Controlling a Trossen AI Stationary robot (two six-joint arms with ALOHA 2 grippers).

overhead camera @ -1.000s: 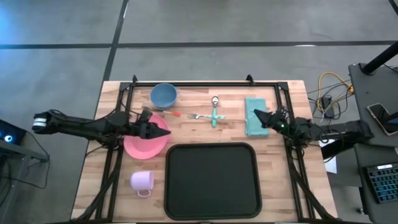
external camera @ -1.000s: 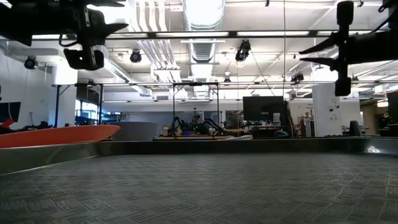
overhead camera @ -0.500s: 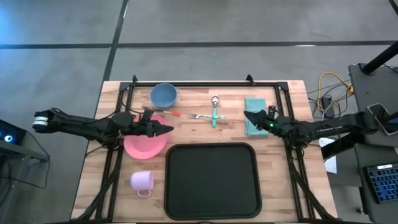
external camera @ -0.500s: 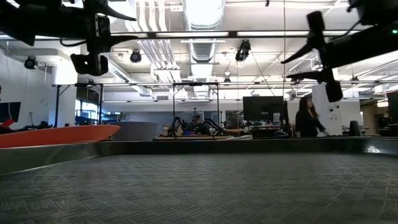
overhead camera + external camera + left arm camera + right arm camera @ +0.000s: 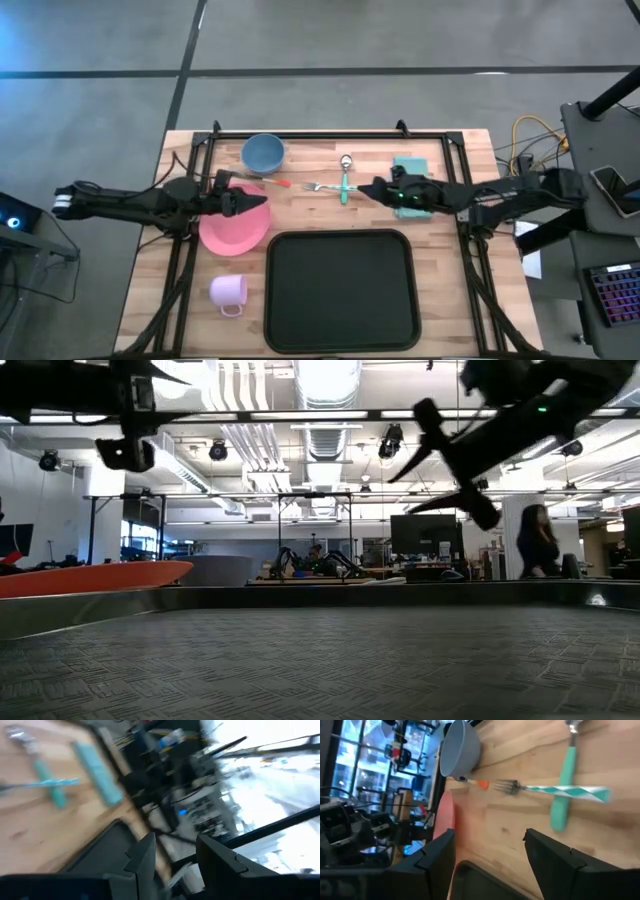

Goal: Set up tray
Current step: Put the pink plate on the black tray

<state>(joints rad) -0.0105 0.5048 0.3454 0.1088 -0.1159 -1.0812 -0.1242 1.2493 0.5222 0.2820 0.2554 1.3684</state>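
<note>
The black tray (image 5: 340, 290) lies at the table's near middle. Left of it the pink plate (image 5: 232, 230) rests flat on the wood. My left gripper (image 5: 266, 199) hovers open over the plate's far right rim, with nothing between its fingers (image 5: 145, 855). A teal-handled fork (image 5: 335, 186) and spoon (image 5: 345, 175) lie crossed on the table beyond the tray. My right gripper (image 5: 362, 186) hangs half open just right of them, above the table and clear of them. In the right wrist view they lie ahead of its gripper (image 5: 490, 840).
A blue bowl (image 5: 263, 153) stands at the far left, an orange-tipped utensil (image 5: 281, 183) beside it. A pink mug (image 5: 228, 291) sits near the front left. A teal cloth (image 5: 410, 164) lies partly under my right arm. A person (image 5: 540, 545) stands in the room behind.
My right gripper has travelled toward the table's left, from over the teal cloth to the fork and spoon, and its fingers have opened halfway on the way. My left gripper has drawn back a little toward the far left over the plate.
</note>
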